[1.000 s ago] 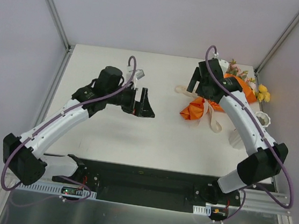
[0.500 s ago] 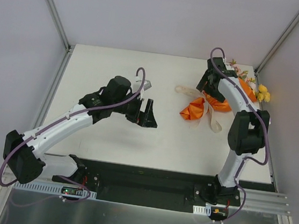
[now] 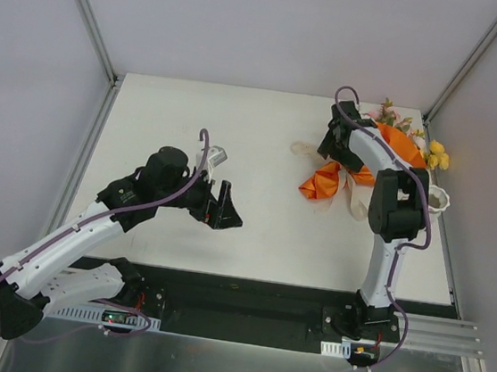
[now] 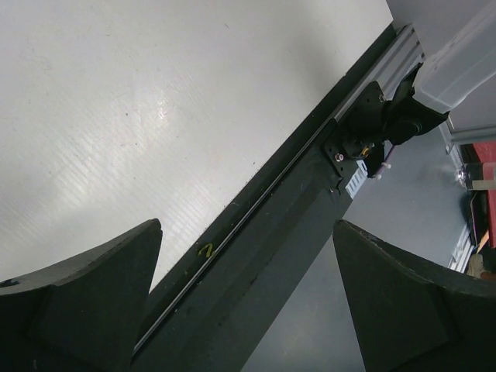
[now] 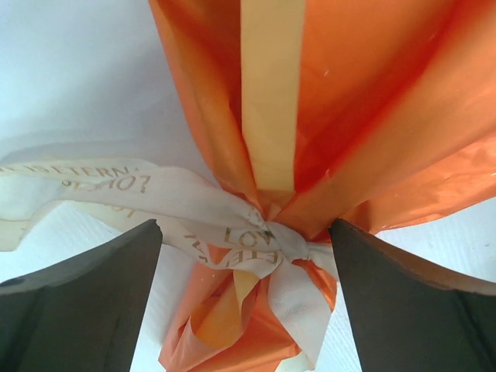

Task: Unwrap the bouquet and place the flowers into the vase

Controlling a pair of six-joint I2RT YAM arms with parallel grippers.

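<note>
The bouquet (image 3: pixel 321 182) lies at the table's right side, its bright orange paper tied with a cream ribbon (image 5: pixel 263 232). Its flowers (image 3: pixel 436 155), yellow and pink, stick out at the far right corner. My right gripper (image 3: pixel 331 153) hangs over the bouquet's tied waist. In the right wrist view this gripper (image 5: pixel 246 229) is open, one finger on each side of the ribbon knot, and grips nothing. The white vase (image 3: pixel 438 200) stands by the right edge, partly behind the right arm. My left gripper (image 3: pixel 221 210) is open and empty over bare table, left of centre.
Loose ribbon tails (image 3: pixel 354 203) trail from the knot across the table towards the front. In the left wrist view the black rail (image 4: pixel 256 256) along the table's near edge and the right arm's base (image 4: pixel 380 124) show between the open fingers.
The right arm has folded upright while its gripper settled over the ribbon knot. The left arm drew back towards the near edge, its gripper moving left and nearer.
</note>
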